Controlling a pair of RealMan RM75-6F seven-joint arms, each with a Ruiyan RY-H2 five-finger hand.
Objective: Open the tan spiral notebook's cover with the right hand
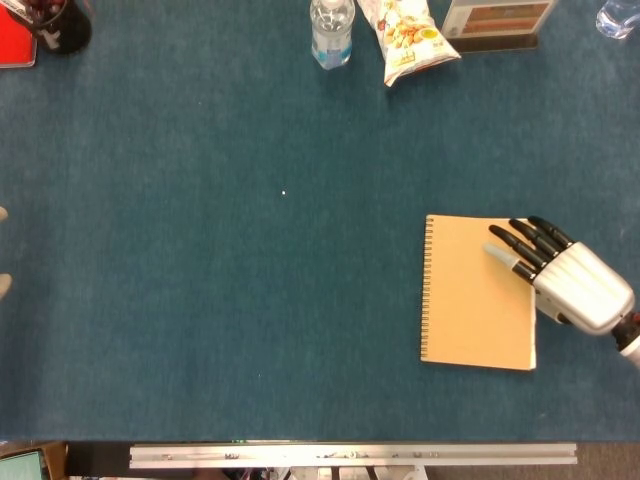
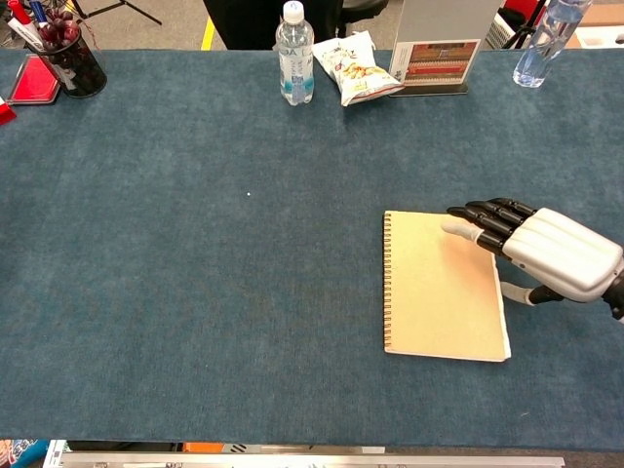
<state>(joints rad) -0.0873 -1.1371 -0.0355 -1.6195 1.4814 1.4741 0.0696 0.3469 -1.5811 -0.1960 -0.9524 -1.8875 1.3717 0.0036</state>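
Observation:
The tan spiral notebook (image 1: 475,290) (image 2: 439,285) lies closed and flat on the blue table, its wire spine along the left edge. My right hand (image 1: 560,275) (image 2: 541,249) lies palm down over the notebook's upper right corner. Its dark fingers (image 1: 515,245) are stretched out and touch the cover, holding nothing. The thumb (image 2: 522,294) sits off the notebook's right edge. My left hand's fingertips show at the left edge of the head view.
Along the far edge stand a water bottle (image 2: 294,54), a snack bag (image 2: 356,68) and a sign holder (image 2: 437,58). A second bottle (image 2: 541,39) is at the far right. A dark pen cup (image 2: 68,54) and a red item (image 2: 34,80) sit far left.

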